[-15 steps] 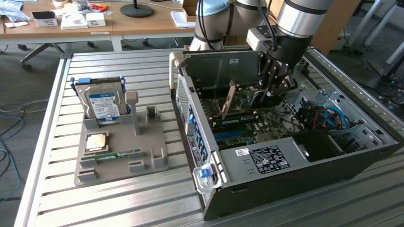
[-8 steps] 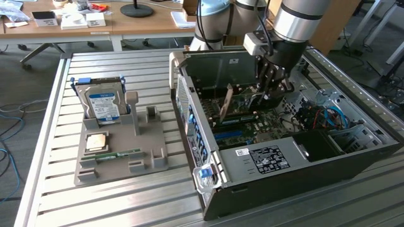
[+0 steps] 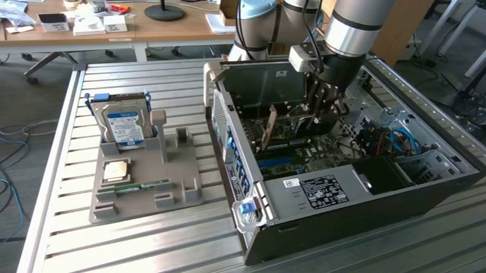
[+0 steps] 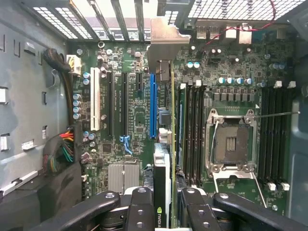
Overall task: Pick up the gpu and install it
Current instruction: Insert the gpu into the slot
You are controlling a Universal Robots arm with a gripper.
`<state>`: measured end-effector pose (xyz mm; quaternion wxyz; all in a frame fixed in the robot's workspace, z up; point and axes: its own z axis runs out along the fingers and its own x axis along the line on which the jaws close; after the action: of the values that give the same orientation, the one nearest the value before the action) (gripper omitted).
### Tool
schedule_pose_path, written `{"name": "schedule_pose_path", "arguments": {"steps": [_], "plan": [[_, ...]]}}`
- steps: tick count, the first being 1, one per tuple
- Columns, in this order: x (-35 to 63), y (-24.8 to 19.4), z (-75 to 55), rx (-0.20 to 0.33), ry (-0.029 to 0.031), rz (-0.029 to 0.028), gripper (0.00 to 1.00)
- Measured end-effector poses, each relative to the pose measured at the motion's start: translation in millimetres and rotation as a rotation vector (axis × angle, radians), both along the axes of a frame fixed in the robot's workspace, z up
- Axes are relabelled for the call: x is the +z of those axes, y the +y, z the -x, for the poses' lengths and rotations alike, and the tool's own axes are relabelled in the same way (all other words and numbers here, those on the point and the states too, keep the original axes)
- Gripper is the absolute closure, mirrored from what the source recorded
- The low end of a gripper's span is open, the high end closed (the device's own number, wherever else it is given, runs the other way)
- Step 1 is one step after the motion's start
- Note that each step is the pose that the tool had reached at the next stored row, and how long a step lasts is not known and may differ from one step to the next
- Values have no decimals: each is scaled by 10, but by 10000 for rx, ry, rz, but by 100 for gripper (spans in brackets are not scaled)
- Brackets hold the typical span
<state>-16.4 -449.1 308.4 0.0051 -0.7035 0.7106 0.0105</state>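
Note:
The gpu (image 4: 165, 144) is a thin dark card seen edge-on, with its silvery end bracket (image 4: 163, 41) toward the case's slotted rear wall. My gripper (image 4: 163, 195) is shut on it, one finger on each face of the card. The card hangs over the green motherboard (image 4: 137, 120), close beside the long blue slot (image 4: 153, 106) and parallel to it; whether it touches the board I cannot tell. In the exterior view my gripper (image 3: 322, 116) reaches down into the open computer case (image 3: 365, 199), with the gpu (image 3: 292, 133) upright below it.
On the exterior view's left, a grey holder (image 3: 144, 182) carries a silver hard drive (image 3: 125, 125), a CPU (image 3: 115, 170) and a green RAM stick (image 3: 144, 186). Inside the case are an empty CPU socket (image 4: 231, 144), black memory slots (image 4: 192, 134) and cable bundles (image 4: 60, 149).

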Motion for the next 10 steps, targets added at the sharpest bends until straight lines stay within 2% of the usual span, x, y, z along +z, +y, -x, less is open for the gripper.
{"name": "schedule_pose_path", "arguments": {"steps": [10], "plan": [[-91,0,29,0,0,0,73]]}}
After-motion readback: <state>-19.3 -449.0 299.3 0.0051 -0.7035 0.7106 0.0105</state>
